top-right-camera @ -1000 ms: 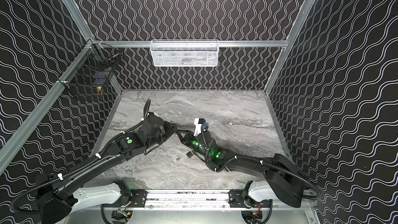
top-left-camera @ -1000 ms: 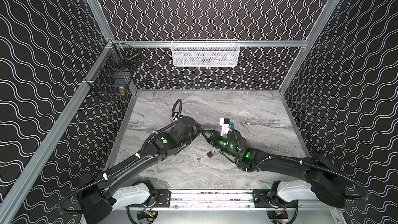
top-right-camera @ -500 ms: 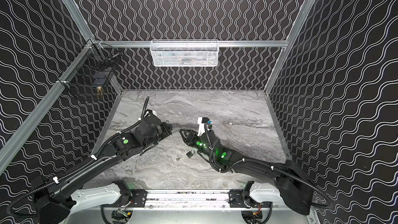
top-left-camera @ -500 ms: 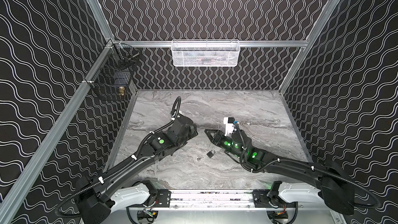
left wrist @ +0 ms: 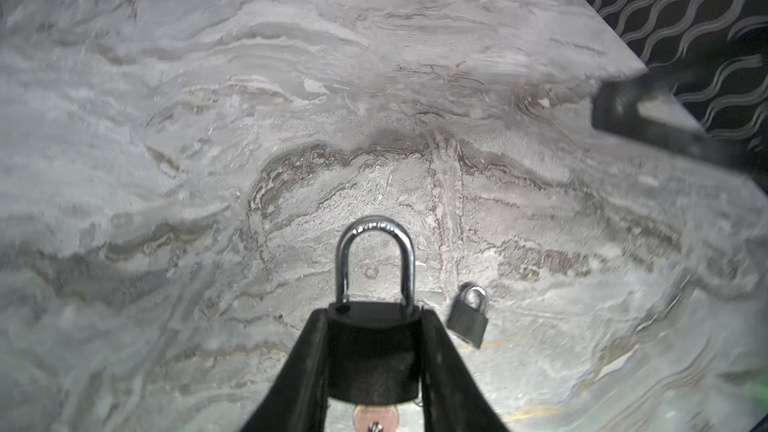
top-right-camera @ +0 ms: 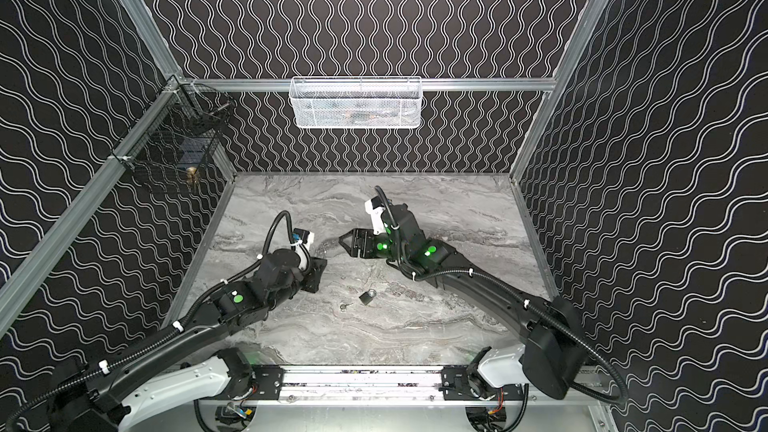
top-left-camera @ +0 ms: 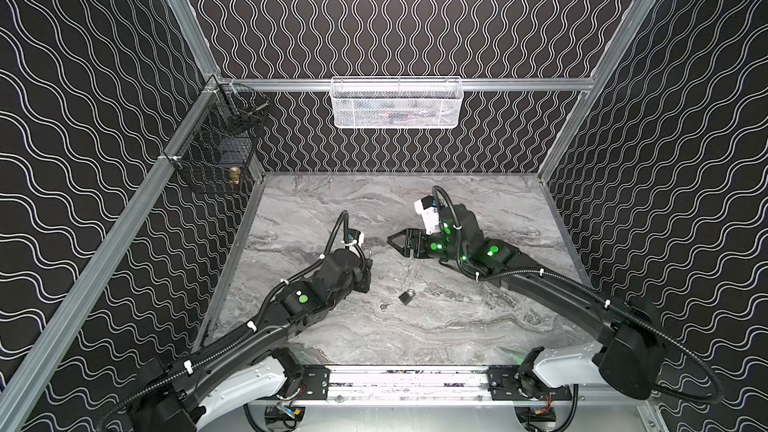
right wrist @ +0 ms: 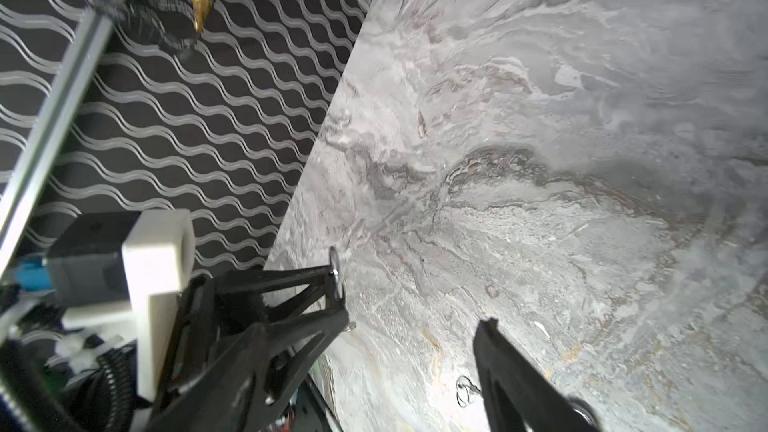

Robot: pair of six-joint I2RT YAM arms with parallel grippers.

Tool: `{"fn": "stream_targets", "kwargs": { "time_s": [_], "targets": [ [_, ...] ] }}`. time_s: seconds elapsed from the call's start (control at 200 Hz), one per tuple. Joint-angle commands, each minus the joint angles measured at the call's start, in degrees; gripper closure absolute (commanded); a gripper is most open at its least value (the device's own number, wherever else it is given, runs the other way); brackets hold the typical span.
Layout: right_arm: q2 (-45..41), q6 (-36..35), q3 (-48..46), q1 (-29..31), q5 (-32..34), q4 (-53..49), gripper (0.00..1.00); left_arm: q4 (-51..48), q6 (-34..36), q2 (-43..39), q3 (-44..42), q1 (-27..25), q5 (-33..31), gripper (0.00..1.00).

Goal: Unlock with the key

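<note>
My left gripper is shut on the black body of a padlock. Its steel shackle points away from the wrist and looks closed. A key head shows under the padlock's body, at its keyhole end. In both top views the left gripper holds this padlock left of centre. My right gripper hangs open a short way to its right, with nothing between the fingers. In the right wrist view the right gripper frames bare table.
A second, smaller padlock lies on the marble table. A small key on a ring lies beside it. A white mesh basket and a black wire basket hang on the walls.
The right gripper has opened. The left gripper, still holding the padlock, has shifted slightly left.
</note>
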Motion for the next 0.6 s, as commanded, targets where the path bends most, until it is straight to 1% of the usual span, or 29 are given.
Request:
{"fn": "stream_targets", "kwargs": {
  "time_s": [0.0,0.14,0.325,0.596],
  "targets": [
    [4.1,-7.6,6.1,-0.1,-4.2,-13.5,0.17,12.1,10.0,-1.1,-3.4,0.0,1.6,1.00],
    [8.7,-9.5,12.7,0.8,-5.6,-17.9,0.16,15.6,13.2,-1.2,-5.4,0.0,1.8,1.00],
    [15.2,-11.9,21.1,1.7,-2.9,-25.4,0.15,16.9,14.7,-3.0,-7.0,0.0,2.1,1.00],
    [20.5,-12.2,27.2,1.7,-0.2,-28.9,0.14,16.4,15.2,-3.3,-7.0,0.0,1.7,1.00]
  ]
}}
